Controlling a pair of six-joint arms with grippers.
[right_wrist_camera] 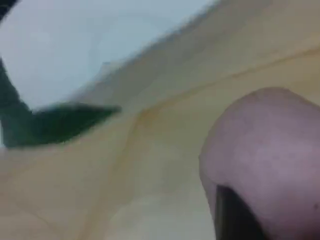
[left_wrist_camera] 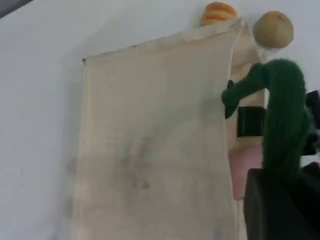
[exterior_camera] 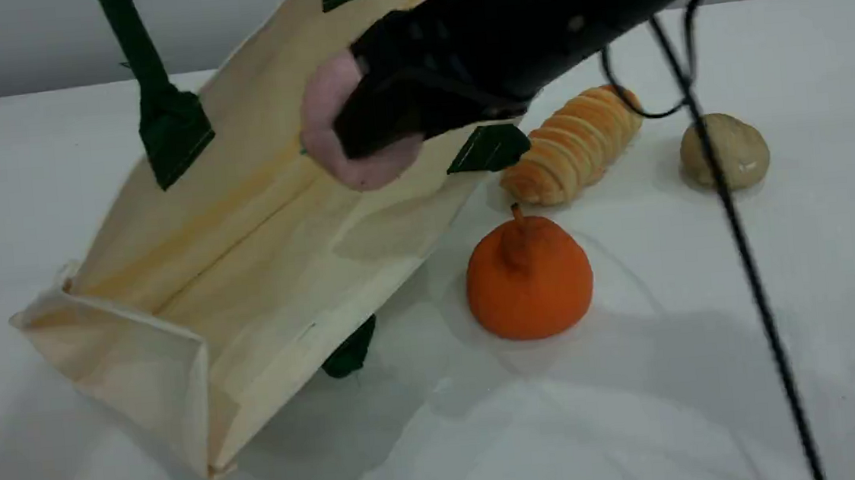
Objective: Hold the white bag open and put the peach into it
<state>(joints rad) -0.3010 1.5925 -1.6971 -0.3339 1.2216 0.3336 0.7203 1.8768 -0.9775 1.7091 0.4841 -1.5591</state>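
Peach sits clamped in your right gripper, its pale pink flesh bulging out on either side of the black fingers, raised above the tabletop in front of the white bag's open mouth. In the right wrist view the peach fills the lower right, with the cream inner wall of the bag just behind it.

The white bag lies tilted on the tabletop, its folded bottom at lower left and its mouth lifted toward the top of the scene view. One dark green handle rises taut out of the top edge. In the left wrist view you see that handle looping down into your left gripper, which is closed on it; the outer face of the bag hangs flat before the camera.

To the right of the bag rest three other items: an orange stemmed fruit nearest, a ridged golden pastry behind it and close to the bag's rim, and a beige lump farther right. A black cable crosses in front of the lump.
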